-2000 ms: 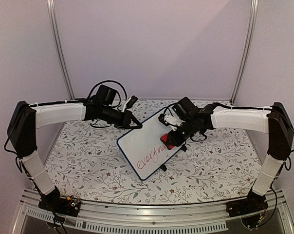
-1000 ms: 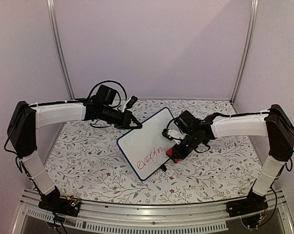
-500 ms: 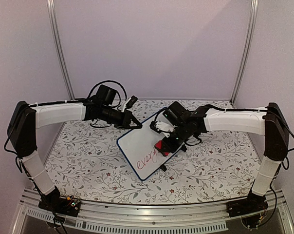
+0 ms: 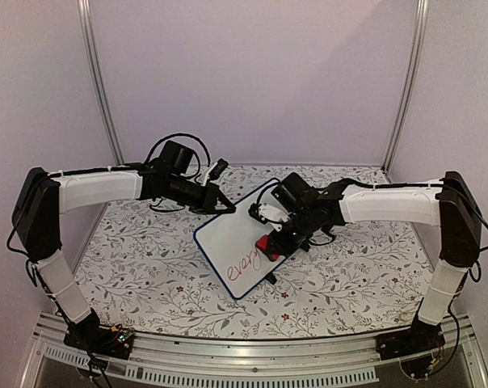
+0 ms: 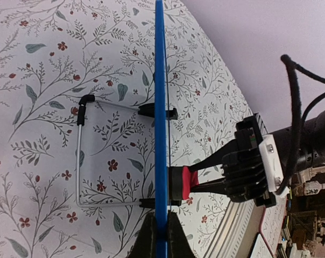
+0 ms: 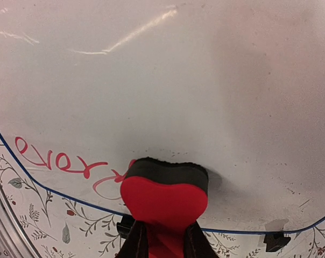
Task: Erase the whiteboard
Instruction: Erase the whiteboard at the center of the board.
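A small white rectangular whiteboard (image 4: 228, 238) with a thin blue frame stands tilted mid-table on a flower-printed tablecloth (image 4: 139, 267). In the last two seconds the right gripper (image 4: 270, 241), clenched on a red block eraser (image 4: 265, 246) with a black felt face, slid off the board's lower right edge and returned. The red handwriting (image 4: 244, 271) is now shorter, and only its left part remains. The left gripper (image 4: 226, 208) pinches the board's upper edge. A thin wire stand (image 5: 79, 156) props it from behind. Nothing seems to block the next stroke.
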You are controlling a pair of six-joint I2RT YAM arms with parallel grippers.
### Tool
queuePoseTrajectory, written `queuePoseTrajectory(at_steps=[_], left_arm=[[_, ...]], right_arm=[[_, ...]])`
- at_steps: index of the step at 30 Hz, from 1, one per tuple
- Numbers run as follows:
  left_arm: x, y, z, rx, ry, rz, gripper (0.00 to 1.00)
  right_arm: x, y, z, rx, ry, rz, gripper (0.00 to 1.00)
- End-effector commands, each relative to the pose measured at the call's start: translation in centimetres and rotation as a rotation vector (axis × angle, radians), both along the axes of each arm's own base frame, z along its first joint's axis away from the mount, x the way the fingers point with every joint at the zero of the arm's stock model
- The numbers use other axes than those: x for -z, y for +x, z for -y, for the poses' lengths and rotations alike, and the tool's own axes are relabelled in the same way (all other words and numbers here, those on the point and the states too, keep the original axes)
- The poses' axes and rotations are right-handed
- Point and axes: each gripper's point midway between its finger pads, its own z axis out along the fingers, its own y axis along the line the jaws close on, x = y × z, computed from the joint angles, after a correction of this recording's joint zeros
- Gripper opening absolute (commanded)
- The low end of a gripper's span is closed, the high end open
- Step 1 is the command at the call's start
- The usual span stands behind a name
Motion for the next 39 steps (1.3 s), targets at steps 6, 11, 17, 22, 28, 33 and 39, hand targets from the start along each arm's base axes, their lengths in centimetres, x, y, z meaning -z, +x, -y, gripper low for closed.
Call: queuePoseTrajectory(at_steps=[6, 11, 17, 22, 28, 33, 39], left_arm=[[-1.2, -1.9, 1.4, 0.091, -0.042, 0.012, 0.0], [-1.2, -1.9, 1.4, 0.092, -0.042, 0.012, 0.0], [-1.3, -1.9, 1.4, 0.094, -0.043, 0.013, 0.0], [-1.2, -1.9, 1.4, 0.092, -0.042, 0.012, 0.0], [-1.2, -1.9, 1.4, 0.092, -0.042, 0.013, 0.0], [-1.3, -1.8, 1.4, 0.09, -0.042, 0.015, 0.0], [-1.3, -1.8, 1.4, 0.091, -0.043, 0.016, 0.0]], right_arm=[[4.3, -2.0, 2.8, 0.029, -0.101, -0.068, 0.01], [5.4, -2.6, 4.0, 0.037, -0.136, -0.082, 0.01], [5.4, -2.7, 4.1, 0.032, -0.14, -0.08, 0.01], [3.9, -1.9, 2.9, 0.023, -0.099, -0.052, 0.01], [3.3, -1.1, 2.2, 0.022, -0.09, -0.022, 0.0], [2.9, -0.9, 2.4, 0.037, -0.064, 0.008, 0.0], [-0.5, -0.2, 1.8, 0.115, 0.109, 0.086, 0.0]])
